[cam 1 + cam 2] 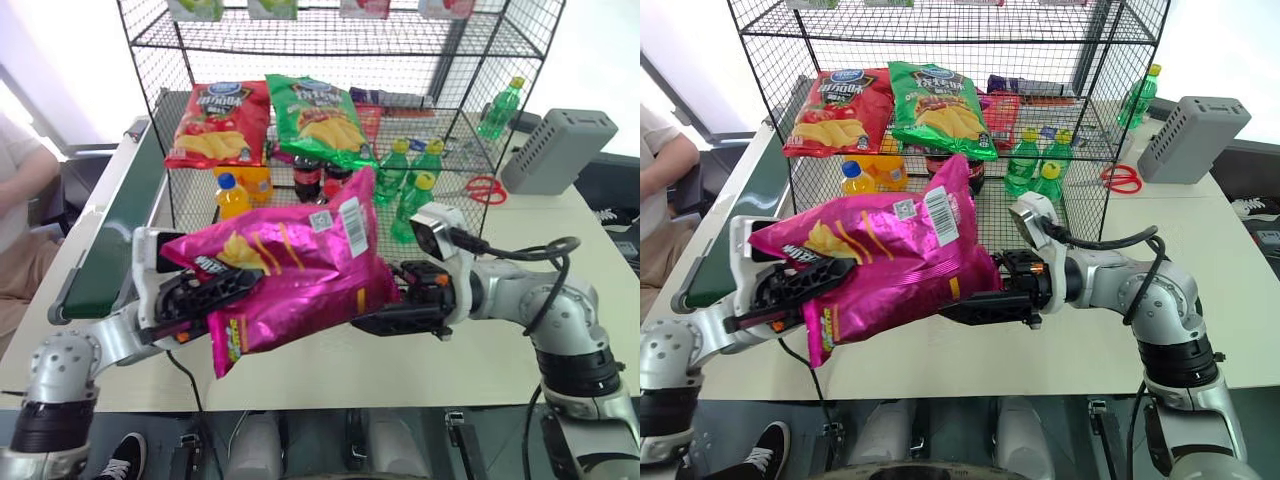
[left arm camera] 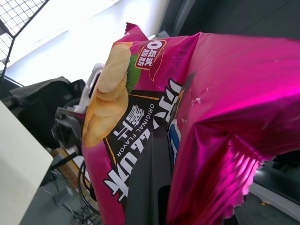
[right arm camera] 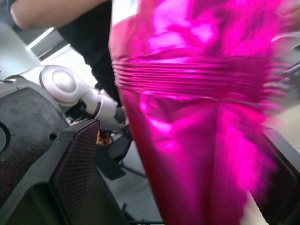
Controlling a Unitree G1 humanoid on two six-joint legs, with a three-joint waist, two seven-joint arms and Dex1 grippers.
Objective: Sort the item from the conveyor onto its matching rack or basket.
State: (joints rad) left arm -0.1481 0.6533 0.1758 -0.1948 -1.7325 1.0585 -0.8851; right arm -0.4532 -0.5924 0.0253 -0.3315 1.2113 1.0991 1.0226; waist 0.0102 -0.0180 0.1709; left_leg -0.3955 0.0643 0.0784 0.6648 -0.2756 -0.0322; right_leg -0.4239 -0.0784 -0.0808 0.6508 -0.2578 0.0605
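The item, a glossy magenta-pink chip bag [image 1: 290, 270], hangs in the air over the table's near edge, in front of the rack [image 1: 330, 40]. My left gripper [image 1: 215, 290] is shut on the bag's left part, and its black fingers [image 1: 790, 285] cross the printed side. My right gripper [image 1: 375, 318] stands open at the bag's right end. In the right wrist view the bag [image 3: 187, 117] sits between the spread jaws, beside one finger's pad [image 3: 75, 164]. The conveyor [image 1: 115, 230] runs along the table's left side.
On the rack's tiers lie a red chip bag [image 1: 218, 122] and a green chip bag [image 1: 320, 118], with green bottles [image 1: 405, 180], cola bottles [image 1: 308, 175] and an orange bottle [image 1: 232, 195] below. A grey box [image 1: 555, 150] and red scissors [image 1: 487, 188] sit right. A person [image 1: 20, 200] sits far left.
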